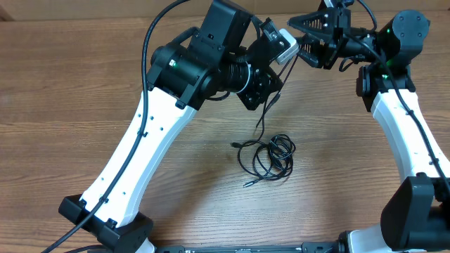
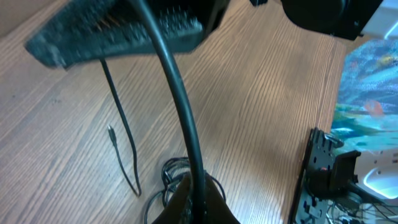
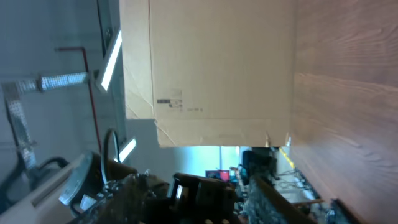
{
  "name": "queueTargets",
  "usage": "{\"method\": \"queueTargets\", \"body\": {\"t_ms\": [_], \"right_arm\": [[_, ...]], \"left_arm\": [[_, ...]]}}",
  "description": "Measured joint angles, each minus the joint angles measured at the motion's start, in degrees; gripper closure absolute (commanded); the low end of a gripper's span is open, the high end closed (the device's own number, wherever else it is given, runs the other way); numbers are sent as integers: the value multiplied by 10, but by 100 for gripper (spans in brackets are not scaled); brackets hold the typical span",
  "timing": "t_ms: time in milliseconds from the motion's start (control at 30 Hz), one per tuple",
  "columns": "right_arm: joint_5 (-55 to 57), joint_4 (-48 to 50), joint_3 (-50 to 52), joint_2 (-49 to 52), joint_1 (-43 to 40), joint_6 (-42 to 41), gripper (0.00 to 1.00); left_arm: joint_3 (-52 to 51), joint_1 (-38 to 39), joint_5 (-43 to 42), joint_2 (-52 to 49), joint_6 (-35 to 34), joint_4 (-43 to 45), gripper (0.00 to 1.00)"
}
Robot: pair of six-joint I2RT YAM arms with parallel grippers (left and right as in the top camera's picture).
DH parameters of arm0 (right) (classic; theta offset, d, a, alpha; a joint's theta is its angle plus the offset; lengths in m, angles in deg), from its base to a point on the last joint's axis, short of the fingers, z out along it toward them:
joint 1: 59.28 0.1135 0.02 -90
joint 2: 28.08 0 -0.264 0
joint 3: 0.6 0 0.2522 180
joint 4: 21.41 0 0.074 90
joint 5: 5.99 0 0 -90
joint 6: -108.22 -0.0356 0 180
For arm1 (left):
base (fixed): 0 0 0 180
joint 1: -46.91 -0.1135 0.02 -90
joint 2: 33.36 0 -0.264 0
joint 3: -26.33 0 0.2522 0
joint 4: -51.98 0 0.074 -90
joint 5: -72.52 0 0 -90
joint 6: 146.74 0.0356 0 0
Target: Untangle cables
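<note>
A tangle of thin black cables [image 1: 271,156] lies on the wooden table, with loose plug ends at its left and lower left. My left gripper [image 1: 271,88] hangs above it with its fingers closed. A black cable [image 2: 180,118] runs across its fingers. A thin strand [image 1: 261,121] drops from this gripper to the tangle. The tangle [image 2: 174,174] and a loose plug end [image 2: 111,132] also show in the left wrist view. My right gripper [image 1: 304,39] is open and raised at the back, right next to the left wrist. It holds no cable.
A cardboard box [image 3: 205,68] stands beyond the table's far edge. The left arm [image 1: 140,147] crosses the left half of the table and the right arm [image 1: 408,133] stands along the right edge. A rack of equipment [image 2: 323,174] sits off the table.
</note>
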State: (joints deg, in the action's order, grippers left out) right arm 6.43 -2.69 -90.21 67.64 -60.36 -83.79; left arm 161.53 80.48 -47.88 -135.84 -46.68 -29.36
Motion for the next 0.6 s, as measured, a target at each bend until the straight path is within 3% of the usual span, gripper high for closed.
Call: {"method": "queueTargets", "body": {"t_ms": [100, 200, 267, 333, 433, 500, 600], "right_arm": [[3, 0, 0, 0, 0, 1, 56], [6, 0, 0, 0, 0, 0, 68], [6, 0, 0, 0, 0, 1, 83], [6, 0, 0, 0, 0, -5, 96], [5, 0, 0, 0, 0, -3, 96], [5, 0, 0, 0, 0, -2, 96], [5, 0, 0, 0, 0, -2, 96]], "left_arm": [[0, 0, 4, 0, 0, -3, 96], [0, 0, 11, 0, 0, -2, 96], [0, 0, 16, 0, 0, -2, 96], [0, 0, 19, 0, 1, -2, 82], [0, 0, 24, 0, 5, -1, 72], [0, 0, 29, 0, 8, -1, 51], [0, 0, 34, 0, 4, 7, 37]]}}
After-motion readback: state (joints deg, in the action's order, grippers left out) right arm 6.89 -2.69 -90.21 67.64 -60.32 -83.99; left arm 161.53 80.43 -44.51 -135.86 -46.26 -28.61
